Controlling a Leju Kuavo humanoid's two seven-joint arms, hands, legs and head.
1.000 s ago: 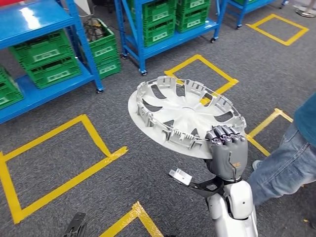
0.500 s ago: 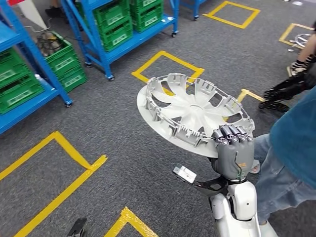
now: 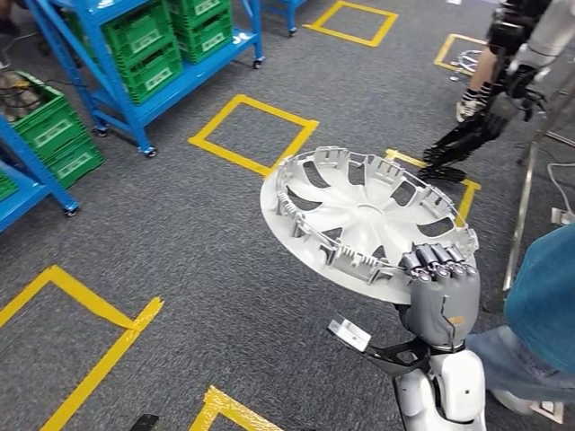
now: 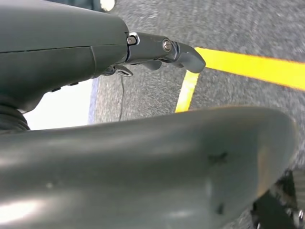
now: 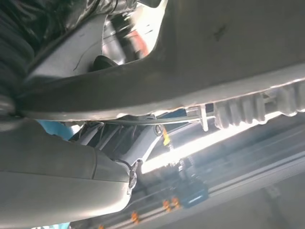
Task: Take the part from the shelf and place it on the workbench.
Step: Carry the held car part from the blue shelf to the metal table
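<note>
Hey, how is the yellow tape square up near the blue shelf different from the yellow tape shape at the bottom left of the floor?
The tape square near the shelf is whole, with all four sides in the head view; the bottom-left tape shape runs off the picture's edge. The square's lines look thin and neat, while the bottom-left tape looks wider and overlaps roughly at its corner. Both are yellow tape on grey carpet.

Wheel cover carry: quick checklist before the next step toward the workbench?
1. Hold: right hand grips the wheel cover at its near rim. Ok.
2. Attitude: cover tilted, held at one edge only. Cannot tell if secure.
3. Path on the right: person close beside the arm. Not ok.
4. Ahead: second robot stands past the yellow tape. Not ok.
5. Workbench: cannot tell where.
6. Left hand: free.
</note>
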